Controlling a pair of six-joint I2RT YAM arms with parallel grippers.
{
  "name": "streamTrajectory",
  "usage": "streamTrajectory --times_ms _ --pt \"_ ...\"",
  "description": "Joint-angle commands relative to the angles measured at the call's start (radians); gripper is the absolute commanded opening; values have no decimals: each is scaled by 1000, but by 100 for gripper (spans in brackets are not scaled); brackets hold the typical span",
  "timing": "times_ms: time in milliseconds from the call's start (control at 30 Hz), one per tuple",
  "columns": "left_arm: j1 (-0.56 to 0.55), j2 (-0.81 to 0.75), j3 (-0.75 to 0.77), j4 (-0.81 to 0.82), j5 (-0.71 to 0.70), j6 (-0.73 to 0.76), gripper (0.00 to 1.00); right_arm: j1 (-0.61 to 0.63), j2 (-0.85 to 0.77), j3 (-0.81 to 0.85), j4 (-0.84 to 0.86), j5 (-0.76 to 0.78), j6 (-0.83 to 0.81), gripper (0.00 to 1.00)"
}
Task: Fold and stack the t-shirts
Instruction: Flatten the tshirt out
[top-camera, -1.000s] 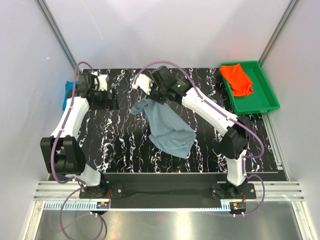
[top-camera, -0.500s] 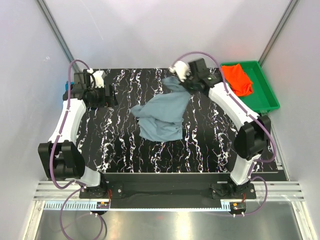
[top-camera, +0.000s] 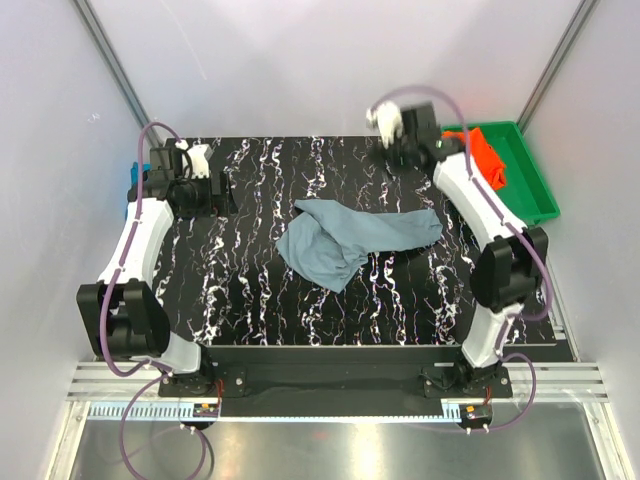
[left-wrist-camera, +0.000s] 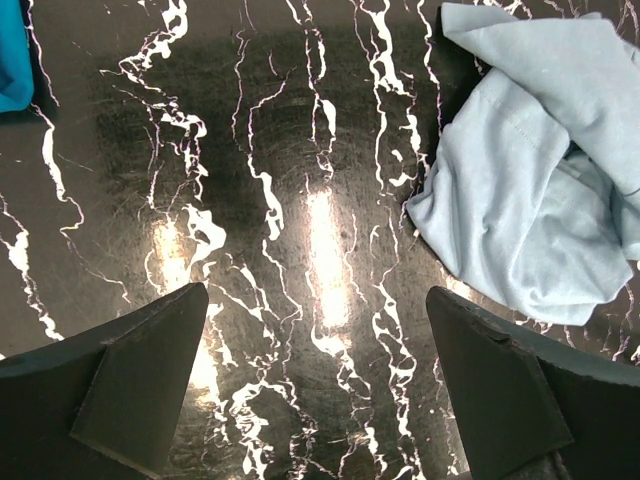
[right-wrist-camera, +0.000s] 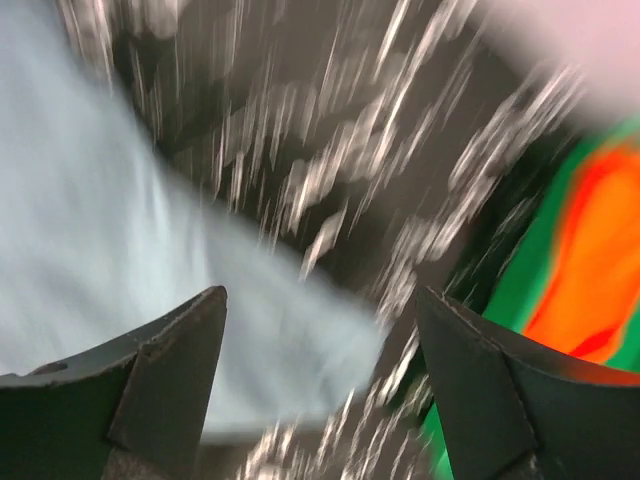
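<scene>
The grey-blue t-shirt (top-camera: 355, 238) lies crumpled and unfolded on the middle of the black marbled table, free of both grippers. My right gripper (top-camera: 400, 155) hangs open above the back right of the table, behind the shirt's right part; its blurred wrist view shows the grey-blue t-shirt (right-wrist-camera: 100, 220) below and to the left, with nothing between the jaws (right-wrist-camera: 320, 390). The orange-red t-shirt (top-camera: 487, 155) lies bunched in the green tray. My left gripper (top-camera: 220, 193) stands open and empty over bare table at the back left, left of the grey-blue t-shirt (left-wrist-camera: 540, 200). The teal t-shirt (top-camera: 133, 187) peeks out behind the left arm.
The green tray (top-camera: 520, 205) sits at the back right corner, partly off the table top. White walls and metal posts enclose the table on three sides. In the left wrist view the teal t-shirt (left-wrist-camera: 12, 50) shows at the top left edge.
My right gripper has opened and let go of the grey-blue shirt, which dropped onto the table stretched to the right. The right arm swung back and right toward the tray. The left arm barely moved.
</scene>
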Motion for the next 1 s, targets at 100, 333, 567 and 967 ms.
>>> streamTrajectory --times_ms 100,333,567,967 --pt "-3 16 9 24 37 -22 99 6 314 578 -137 -200 119 84" --pt "-2 -4 10 -1 57 -10 99 13 572 739 -369 -460 164 82" --pt "-3 -5 -1 -2 46 16 99 13 565 625 -410 -595 174 80" --pt "-3 27 24 -7 53 19 99 13 611 570 -453 -640 156 77"
